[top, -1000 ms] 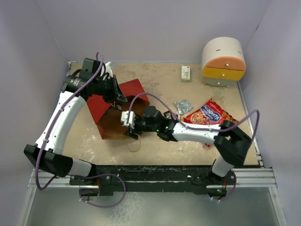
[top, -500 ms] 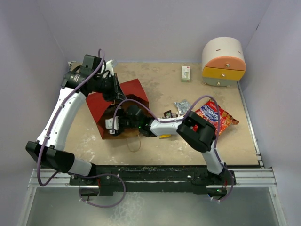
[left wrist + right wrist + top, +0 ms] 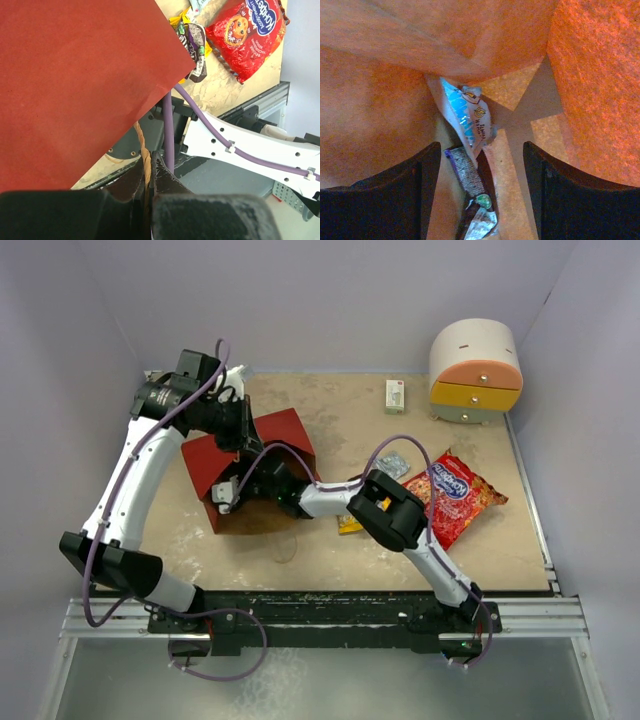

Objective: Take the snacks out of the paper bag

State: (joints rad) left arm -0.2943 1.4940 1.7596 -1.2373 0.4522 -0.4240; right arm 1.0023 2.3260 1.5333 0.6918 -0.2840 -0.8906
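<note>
The red paper bag (image 3: 262,440) lies tipped on the table's left side, its brown mouth facing the near edge. My left gripper (image 3: 243,433) is shut on the bag's string handle (image 3: 144,162) and holds the bag's top up; the red outside (image 3: 75,75) fills the upper left of that view. My right gripper (image 3: 230,496) is open, deep inside the bag (image 3: 375,110). Between its fingers (image 3: 415,195) lie a dark brown candy bar (image 3: 470,182) and a white-blue wrapper (image 3: 470,120), untouched. The red crisp packet (image 3: 455,495) lies on the table, also in the left wrist view (image 3: 250,35), near a dark candy bar (image 3: 196,42).
A silver wrapper (image 3: 390,465) and a yellow candy bar (image 3: 350,525) lie beside the right arm. A small white box (image 3: 395,395) and the white mini chest (image 3: 477,360) with orange and yellow drawers stand at the back right. Purple walls enclose the table.
My right arm has reached further left, its gripper going from the bag's mouth to deep inside. My left gripper keeps hold of the handle and shifted slightly.
</note>
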